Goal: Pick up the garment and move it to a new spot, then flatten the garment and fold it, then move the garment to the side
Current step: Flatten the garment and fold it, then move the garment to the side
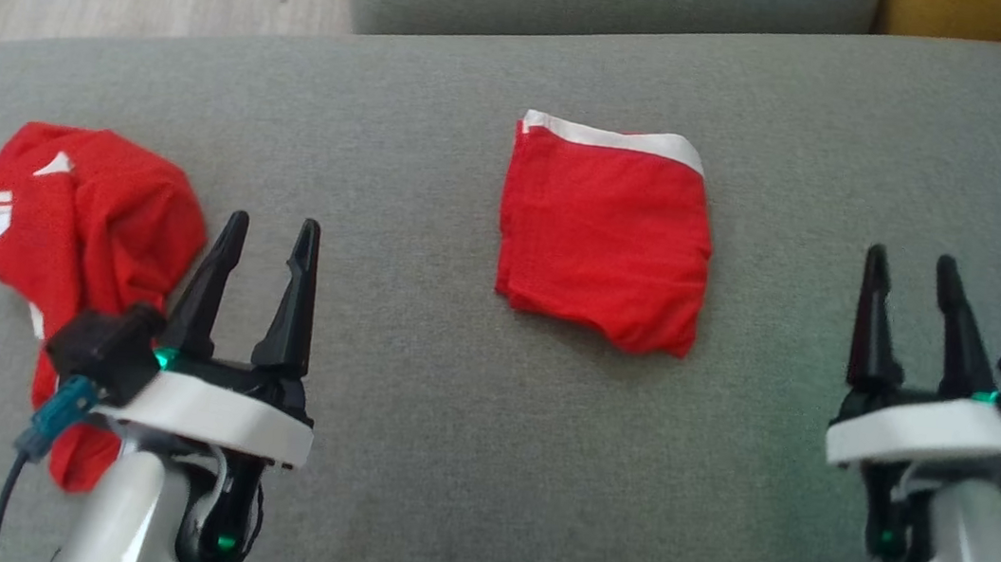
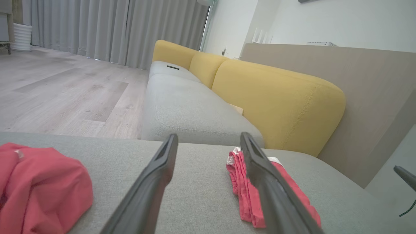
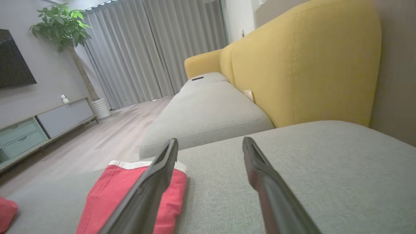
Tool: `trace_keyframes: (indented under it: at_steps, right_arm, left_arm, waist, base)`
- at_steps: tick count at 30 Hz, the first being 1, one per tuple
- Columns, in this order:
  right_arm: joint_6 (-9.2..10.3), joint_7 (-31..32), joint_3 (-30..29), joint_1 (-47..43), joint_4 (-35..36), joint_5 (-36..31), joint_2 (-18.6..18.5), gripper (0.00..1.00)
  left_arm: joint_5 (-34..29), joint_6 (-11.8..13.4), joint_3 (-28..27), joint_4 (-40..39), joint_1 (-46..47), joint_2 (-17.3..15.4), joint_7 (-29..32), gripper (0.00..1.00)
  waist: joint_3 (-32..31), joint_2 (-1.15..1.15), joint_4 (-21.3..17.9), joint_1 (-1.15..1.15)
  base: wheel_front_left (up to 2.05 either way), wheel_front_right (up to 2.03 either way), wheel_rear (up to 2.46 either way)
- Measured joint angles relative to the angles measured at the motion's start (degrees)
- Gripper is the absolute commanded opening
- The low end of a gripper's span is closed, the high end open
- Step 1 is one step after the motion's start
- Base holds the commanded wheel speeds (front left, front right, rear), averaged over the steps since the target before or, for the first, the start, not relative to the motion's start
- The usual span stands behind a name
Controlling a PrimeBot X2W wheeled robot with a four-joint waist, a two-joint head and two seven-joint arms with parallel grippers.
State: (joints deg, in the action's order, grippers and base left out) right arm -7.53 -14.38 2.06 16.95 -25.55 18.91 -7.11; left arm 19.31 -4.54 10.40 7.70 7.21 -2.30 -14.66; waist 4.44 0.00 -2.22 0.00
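Well, my left tool point(image 1: 274, 223) has its two fingers spread as wide as they go, with nothing between them. My right tool point(image 1: 912, 257) is likewise wide and empty. Both hang low over the grey seat point(image 1: 440, 465). Their fingers point toward 12 o'clock in the head view and run nearly level with the cushion, to judge by how the wrist views look along the sofa. My forearms rise from the bottom edge, the left leaning slightly toward 1 o'clock.

Out from there, the folded garment point(image 1: 607, 232) lies flat on the seat between the tools, at 1 o'clock from the left and 10 o'clock from the right, apart from both. Its white band is at the 12 o'clock edge. I judge the fold done, so the tools stand parted on either side to leave it alone before it is moved aside.

A crumpled garment point(image 1: 86, 230) is heaped at 9 o'clock of my left tool. My wrist partly hides it, and I cannot tell whether they touch. It looks set aside out of the way.
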Motion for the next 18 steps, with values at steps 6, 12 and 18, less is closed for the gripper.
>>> trace_keyframes:
  at_steps: [6, 12, 18]
  right_arm:
    - [0.00, 0.00, -3.39, -5.82, 4.57, -5.92, 3.37, 1.00]
    - [0.00, 0.00, -4.21, -6.95, 5.86, -6.83, 4.09, 1.00]
    - [0.00, 0.00, -4.30, -6.89, 6.35, -6.80, 4.25, 1.00]
  left_arm:
    - [-0.96, 0.00, -0.05, -0.11, -1.44, -0.01, 0.00, 1.00]
    - [-1.66, 0.01, -0.05, -0.66, -3.35, -0.01, 0.00, 1.00]
    - [-1.66, 0.01, 0.19, -1.45, -3.25, -0.03, 0.00, 1.00]
  waist:
    - [0.14, 0.00, -0.79, 0.00]
    - [0.54, 0.00, -0.80, 0.00]
    - [1.85, 0.00, -0.07, 0.00]
  base:
    - [0.00, 0.00, 0.00]
    - [0.00, 0.00, 0.00]
    - [0.00, 0.00, 0.00]
